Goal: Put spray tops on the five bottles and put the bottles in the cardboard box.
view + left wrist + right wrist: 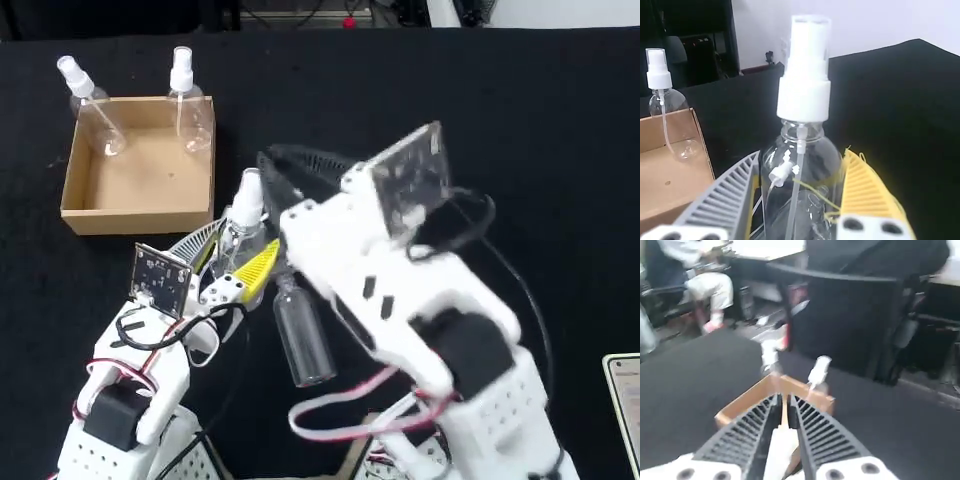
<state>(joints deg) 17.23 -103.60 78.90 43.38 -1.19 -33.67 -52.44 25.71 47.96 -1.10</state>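
The left gripper [800, 161] is squeezed tight around a clear bottle [790, 200]. A grey finger is on one side of its belly and a yellow finger is on the other. It holds the bottle standing up, I think so the white spray top [805, 75] can sit straight. The top is on the neck, and its thin tube hangs down inside.

Close by that top is the right gripper [784, 399]. Its two black fingers are pressed almost together, with just a thin slit between them. Something pale shows through the slit, but I cannot tell what it is. I think this gripper is there to twist the top on.

Just beside the left gripper, under the right arm, a bare bottle [303, 340] lies on its side on the black table [520, 120]. I see no top on it.

Farther out past both grippers is the cardboard box [138, 215]. A capped bottle [100, 125] and a second capped bottle [192, 118] stand against its far wall. So I guess two bottles are left to pack.
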